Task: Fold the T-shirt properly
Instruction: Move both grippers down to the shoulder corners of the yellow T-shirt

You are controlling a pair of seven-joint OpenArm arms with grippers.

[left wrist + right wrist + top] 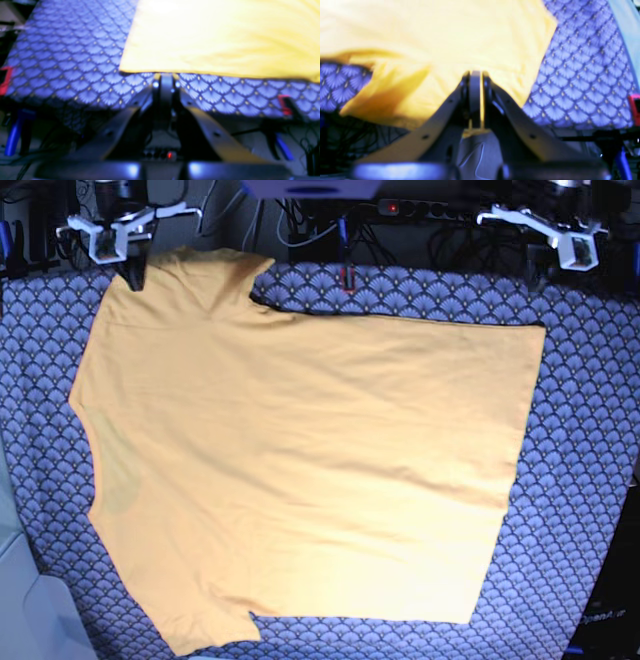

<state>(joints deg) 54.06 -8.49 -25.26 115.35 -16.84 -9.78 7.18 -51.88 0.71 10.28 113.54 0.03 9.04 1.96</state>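
Note:
The orange-yellow T-shirt (300, 450) lies spread flat on the blue scallop-patterned cloth (590, 480), neck side to the left in the base view. My right gripper (476, 73) is shut in the air above the T-shirt's far sleeve (395, 100), with no fabric between the jaws; in the base view it (134, 277) sits at the top left. My left gripper (166, 76) is shut, with its tips in the air beyond the T-shirt's far right corner (540, 330). It pinches no fabric.
Red clamps (285, 105) (635, 108) (347, 277) hold the cloth at the table's far edge. Cables and a power strip (420, 208) lie behind that edge. A pale surface (20, 580) borders the table at the lower left.

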